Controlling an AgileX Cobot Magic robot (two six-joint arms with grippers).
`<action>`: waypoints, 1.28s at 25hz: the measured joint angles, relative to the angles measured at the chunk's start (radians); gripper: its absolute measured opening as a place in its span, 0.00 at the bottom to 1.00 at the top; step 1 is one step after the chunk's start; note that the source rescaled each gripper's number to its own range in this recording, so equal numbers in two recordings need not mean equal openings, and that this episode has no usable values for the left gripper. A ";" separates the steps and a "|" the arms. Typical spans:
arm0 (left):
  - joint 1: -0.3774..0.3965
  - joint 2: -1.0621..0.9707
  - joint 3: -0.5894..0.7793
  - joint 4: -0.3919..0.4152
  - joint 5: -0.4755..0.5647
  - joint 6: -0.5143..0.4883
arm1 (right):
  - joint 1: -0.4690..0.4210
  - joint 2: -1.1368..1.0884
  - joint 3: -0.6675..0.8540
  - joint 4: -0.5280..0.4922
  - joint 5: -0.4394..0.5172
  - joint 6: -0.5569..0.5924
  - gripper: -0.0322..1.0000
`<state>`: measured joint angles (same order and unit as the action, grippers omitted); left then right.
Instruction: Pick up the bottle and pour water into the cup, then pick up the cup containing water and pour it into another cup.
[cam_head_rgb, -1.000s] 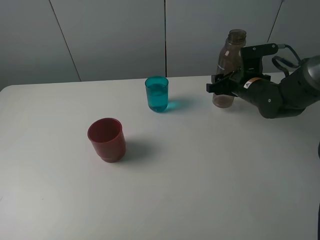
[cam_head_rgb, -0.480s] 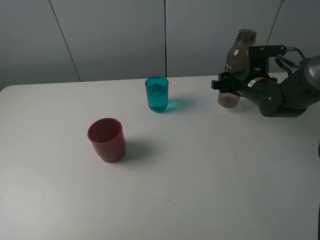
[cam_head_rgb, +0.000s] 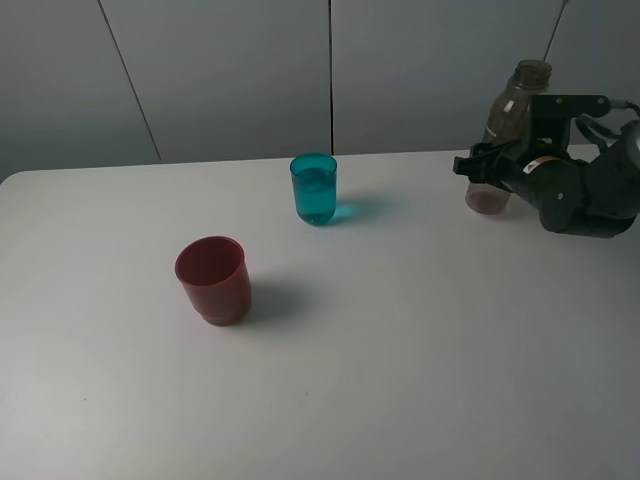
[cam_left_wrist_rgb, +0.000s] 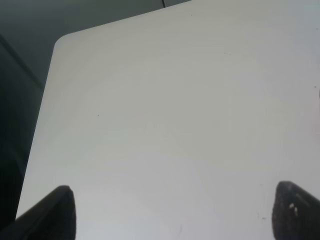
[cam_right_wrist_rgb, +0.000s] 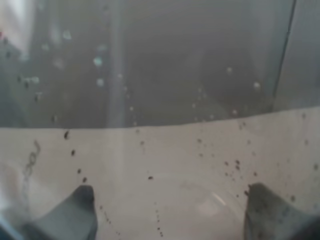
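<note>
Tabletop (cam_left_wrist_rgb: 150, 120) fills left wrist view; overhead view shows gripped bottle (cam_head_rgb: 508, 115).

Place: a lab — a robot test room
Signs: bare white table (cam_head_rgb: 400, 380), grey wall panels (cam_head_rgb: 230, 70), black robot arm (cam_head_rgb: 590, 190)

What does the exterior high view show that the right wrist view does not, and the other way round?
Only the exterior high view: the teal tumbler, the red cup, the right arm and the threaded neck of the bottle. Only the right wrist view: droplets and dark specks on the bottle's wall, seen close up. Both: the bottle, held in the right pincer.
</note>
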<state>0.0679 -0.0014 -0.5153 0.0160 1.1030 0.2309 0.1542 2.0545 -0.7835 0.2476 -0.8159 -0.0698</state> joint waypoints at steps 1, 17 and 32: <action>0.000 0.000 0.000 0.000 0.000 0.000 | 0.000 0.000 0.000 0.000 0.000 -0.003 0.03; 0.000 0.000 0.000 0.000 0.000 0.000 | -0.004 0.013 -0.006 -0.053 0.060 -0.016 0.03; 0.000 0.000 0.000 0.000 0.000 0.004 | -0.004 -0.034 0.031 -0.098 0.085 -0.008 0.99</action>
<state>0.0679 -0.0014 -0.5153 0.0160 1.1030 0.2346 0.1507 2.0209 -0.7522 0.1495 -0.7312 -0.0775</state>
